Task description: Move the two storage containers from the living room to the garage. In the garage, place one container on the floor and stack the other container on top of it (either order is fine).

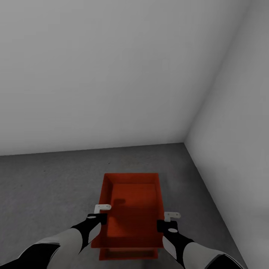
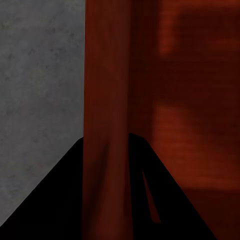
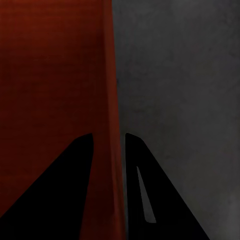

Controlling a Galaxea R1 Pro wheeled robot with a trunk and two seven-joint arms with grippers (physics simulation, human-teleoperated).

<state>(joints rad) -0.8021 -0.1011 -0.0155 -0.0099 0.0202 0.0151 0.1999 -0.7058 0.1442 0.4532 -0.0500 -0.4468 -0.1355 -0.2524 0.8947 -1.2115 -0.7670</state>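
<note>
**Two grippers hold a red-orange bin by its side walls in a bare garage corner**

A red-orange storage container (image 1: pixel 130 209) sits in front of the robot, above the dark grey concrete floor (image 1: pixel 48 183), close to where two plain white-grey walls (image 1: pixel 112 74) meet. It is open-topped and holds nothing; only its ribbed bottom shows. Just under its near end a second red-orange rim (image 1: pixel 129 254) peeks out, mostly hidden by the bin, so it is hard to say whether this is another bin beneath it.

The left gripper (image 1: pixel 101 213) is at the bin's left wall and the right gripper (image 1: pixel 169 221) at its right wall. In the left wrist view, the wall (image 2: pixel 107 150) runs between the two dark fingers (image 2: pixel 55 200), pinched narrowly. The right wrist view shows the same: the fingers (image 3: pixel 55 190) closed narrowly on the thin wall (image 3: pixel 112 150), one inside the bin, one outside over the floor.
</note>
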